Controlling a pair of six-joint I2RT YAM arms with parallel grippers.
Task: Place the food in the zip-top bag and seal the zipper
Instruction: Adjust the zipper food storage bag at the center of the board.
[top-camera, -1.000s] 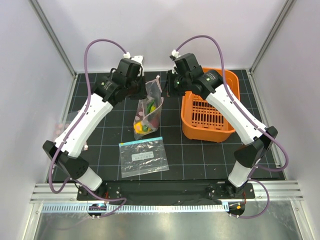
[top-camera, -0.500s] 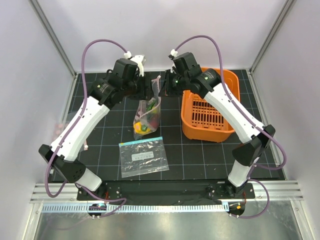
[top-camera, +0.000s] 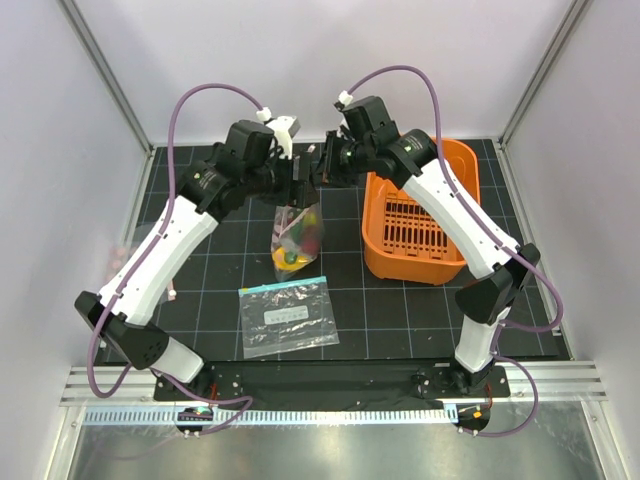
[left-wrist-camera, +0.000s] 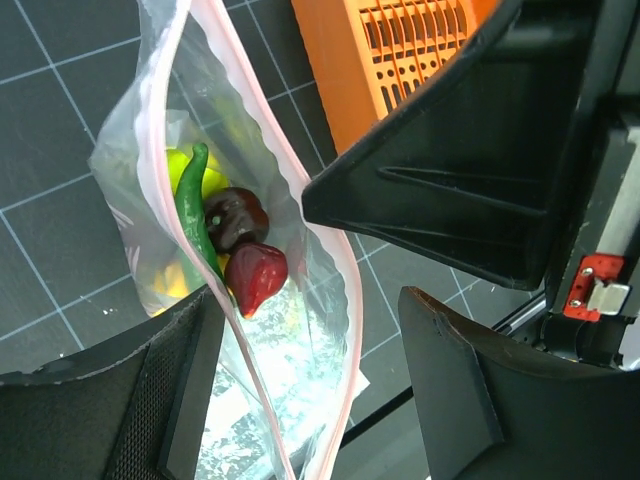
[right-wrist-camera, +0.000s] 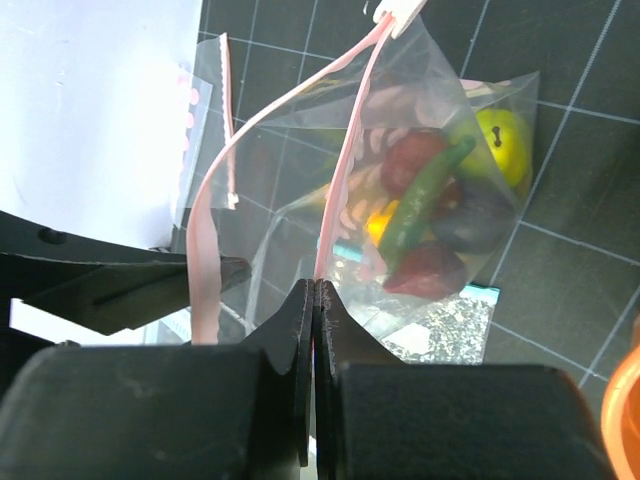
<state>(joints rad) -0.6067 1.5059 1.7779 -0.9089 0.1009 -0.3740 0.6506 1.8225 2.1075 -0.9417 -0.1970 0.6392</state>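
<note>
My right hand (right-wrist-camera: 314, 300) is pinched shut on the pink zipper (right-wrist-camera: 350, 150), holding the zip-top bag (top-camera: 297, 235) upright over the desk (top-camera: 200, 250). My left hand (left-wrist-camera: 310, 310) is open, one finger on either side of the bag's mouth. The food (left-wrist-camera: 235, 240) lies inside.

Between the black fingers of the left gripper (left-wrist-camera: 310, 300): a clear plastic zip-top bag (left-wrist-camera: 120, 165) edged by a pale pink zipper strip (left-wrist-camera: 335, 260). Inside the bag are a slim green chili (left-wrist-camera: 193, 205), a dark maroon piece (left-wrist-camera: 237, 215) and a glossy red piece (left-wrist-camera: 257, 275). Just ahead of the black right gripper (right-wrist-camera: 313, 290) are an orange-yellow pepper (right-wrist-camera: 382, 222) and a yellow-green round fruit (right-wrist-camera: 503, 140). Beyond the left fingers is an orange slotted plastic basket (left-wrist-camera: 400, 50) on a black mat (left-wrist-camera: 60, 90) with a pale grey grid.
</note>
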